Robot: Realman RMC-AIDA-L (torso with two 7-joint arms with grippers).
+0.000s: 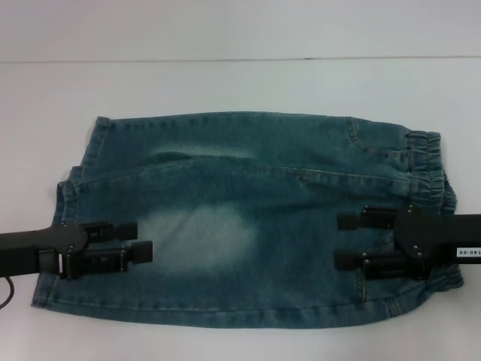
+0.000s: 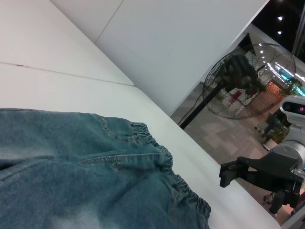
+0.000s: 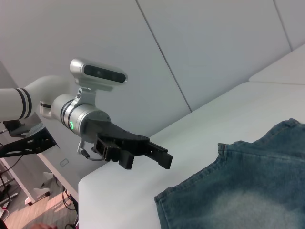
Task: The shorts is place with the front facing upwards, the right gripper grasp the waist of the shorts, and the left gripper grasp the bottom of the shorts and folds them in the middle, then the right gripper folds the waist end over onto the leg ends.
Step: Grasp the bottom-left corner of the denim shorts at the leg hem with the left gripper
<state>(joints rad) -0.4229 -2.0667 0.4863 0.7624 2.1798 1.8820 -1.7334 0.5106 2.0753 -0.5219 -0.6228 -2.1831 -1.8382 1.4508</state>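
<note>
The blue denim shorts (image 1: 240,218) lie flat on the white table (image 1: 225,83). Their elastic waist (image 1: 428,162) is on the right and the leg ends (image 1: 71,188) on the left. My left gripper (image 1: 143,241) hovers open over the leg-end side, fingers pointing right. Over the waist side my right gripper (image 1: 340,241) stands open, fingers pointing left. Neither holds cloth. The left wrist view shows the shorts' waist (image 2: 162,152) and the right gripper (image 2: 259,174) beyond it. The right wrist view shows the leg hem (image 3: 248,200) and the left gripper (image 3: 143,152) farther off.
A seam line (image 1: 225,59) runs across the table behind the shorts. The near hem lies close to the table's front edge. Off the table, a floor fan (image 2: 248,81) stands in the background of the left wrist view.
</note>
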